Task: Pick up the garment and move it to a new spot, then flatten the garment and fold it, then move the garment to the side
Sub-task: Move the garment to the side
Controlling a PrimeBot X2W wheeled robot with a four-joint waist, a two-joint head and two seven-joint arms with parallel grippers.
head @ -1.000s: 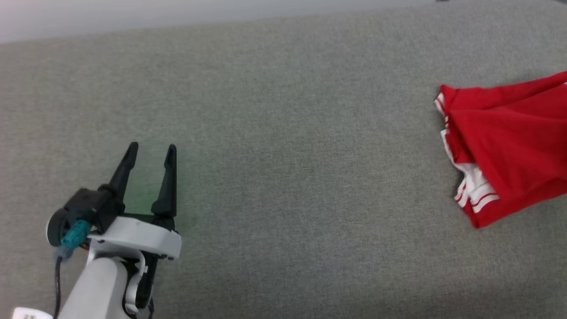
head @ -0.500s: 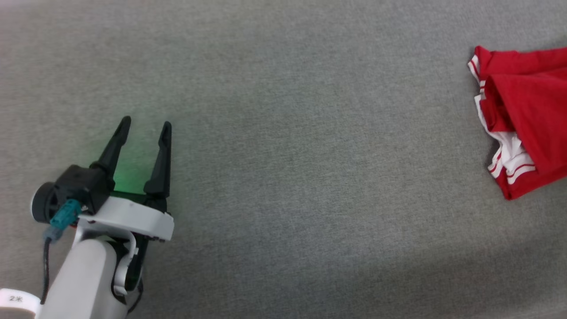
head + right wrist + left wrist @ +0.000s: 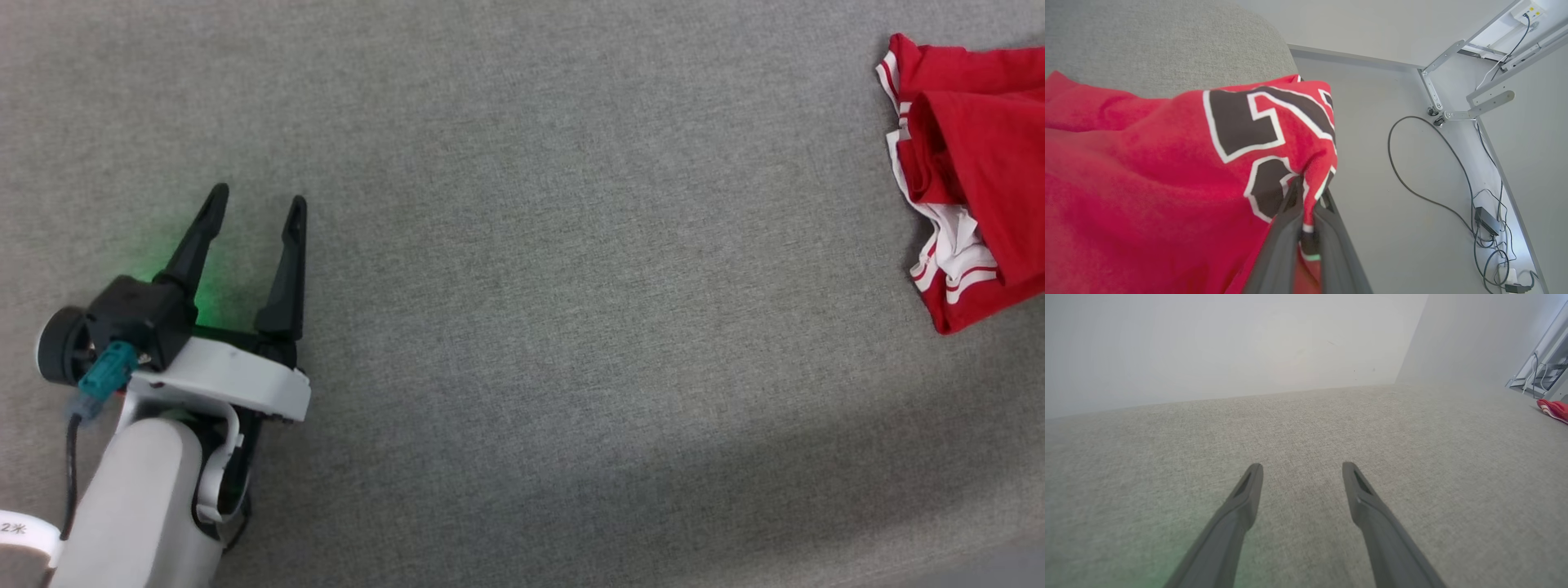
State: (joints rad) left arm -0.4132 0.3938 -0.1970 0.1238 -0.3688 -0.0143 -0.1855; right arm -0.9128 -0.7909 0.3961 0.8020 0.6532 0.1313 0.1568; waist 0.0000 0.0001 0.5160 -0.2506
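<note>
The garment, a red jersey with white-and-red striped trim, lies bunched at the right edge of the grey cloth surface in the head view. In the right wrist view its black, white-outlined digits face the camera, and my right gripper is shut on a fold of the garment beyond the surface's rounded corner. A sliver of the garment shows at the far right of the left wrist view. My left gripper hovers open over bare cloth at the lower left, far from the garment; its fingers hold nothing.
The grey fabric surface stretches wide between the left gripper and the garment. Past its rounded corner lies pale floor with a black cable, a power adapter and metal table legs. A white wall stands behind the surface.
The head camera has tilted down, so the far edge has left the picture. Against the left gripper, the garment has shifted to the right, further out of frame. The left gripper stays open.
</note>
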